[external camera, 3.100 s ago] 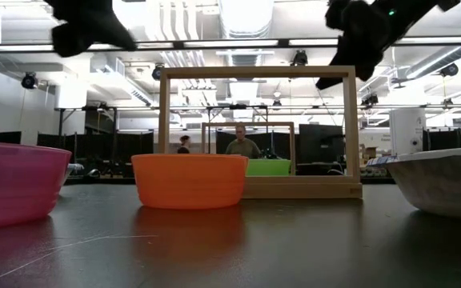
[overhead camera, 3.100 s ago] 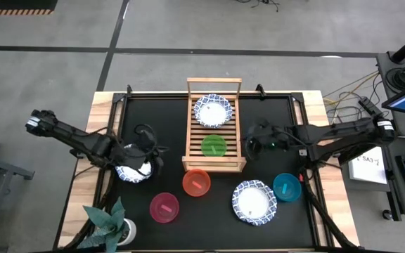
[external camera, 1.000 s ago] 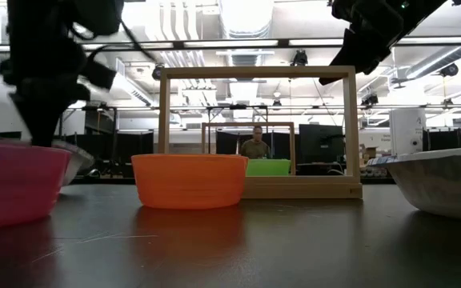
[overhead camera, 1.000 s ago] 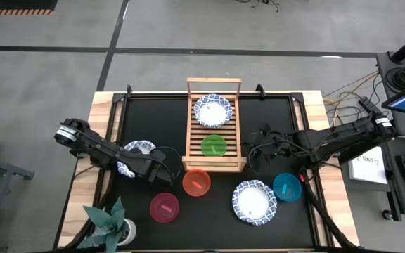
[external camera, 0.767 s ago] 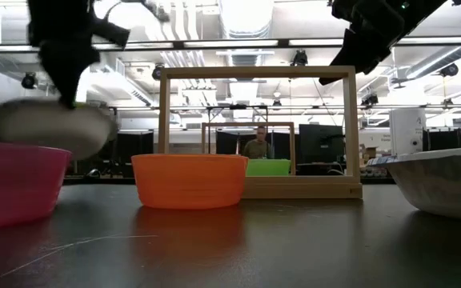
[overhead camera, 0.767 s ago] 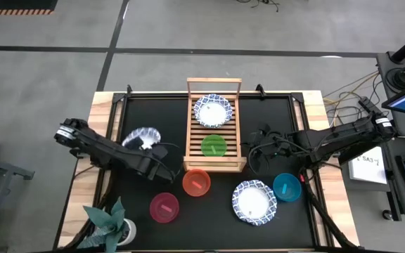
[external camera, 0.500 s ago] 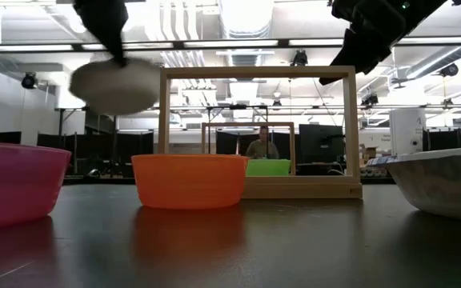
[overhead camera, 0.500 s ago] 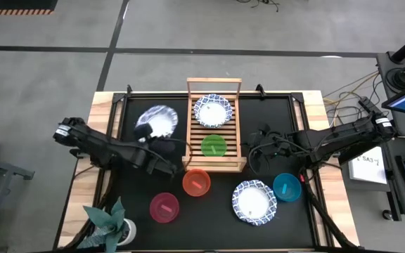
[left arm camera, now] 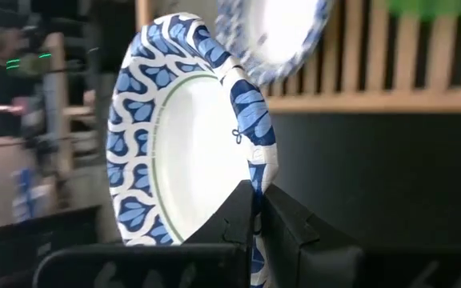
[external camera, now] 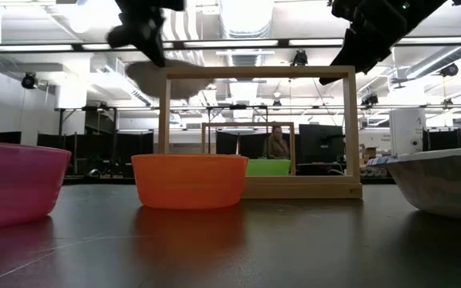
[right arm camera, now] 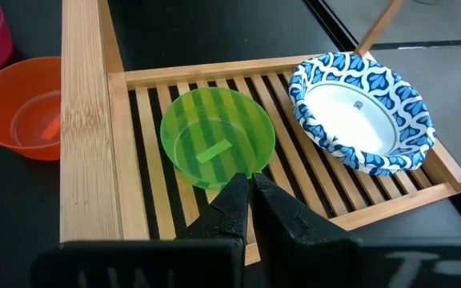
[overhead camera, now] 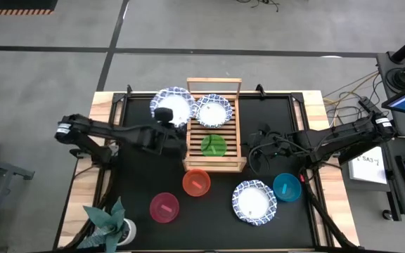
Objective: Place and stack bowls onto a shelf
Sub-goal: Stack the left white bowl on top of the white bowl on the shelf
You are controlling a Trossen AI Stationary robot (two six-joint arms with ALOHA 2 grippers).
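My left gripper (overhead camera: 164, 116) is shut on a white bowl with a blue patterned rim (overhead camera: 173, 105), high above the table's far left beside the wooden slatted shelf (overhead camera: 214, 126). On the shelf sit a second patterned bowl (overhead camera: 212, 110) and the green bowl (overhead camera: 214, 145). My right gripper (overhead camera: 253, 151) hovers shut, right of the shelf. On the mat rest the orange-red bowl (overhead camera: 196, 183), the magenta bowl (overhead camera: 164, 208), the teal bowl (overhead camera: 287, 187) and a third patterned bowl (overhead camera: 254, 202). My left gripper pinches the patterned bowl by its rim (left arm camera: 254, 180), one finger (left arm camera: 230, 212) on the white inside and one on the outer wall. It takes the rim's near side, coming from the table's left. The bowl (external camera: 170, 80) is lifted clear, about level with the shelf's top rail.
The shelf's tall frame rail (external camera: 254, 74) stands at its far end, close to the held bowl. A potted plant (overhead camera: 111, 223) sits at the near left corner. Black mat (overhead camera: 146, 169) lies bare left of the shelf. A person (external camera: 277, 144) shows far behind the table.
My left gripper has carried the patterned bowl from the mat left of the shelf up and toward the far edge, then right toward the shelf's far left corner. The bowl has been lifted clear of the table.
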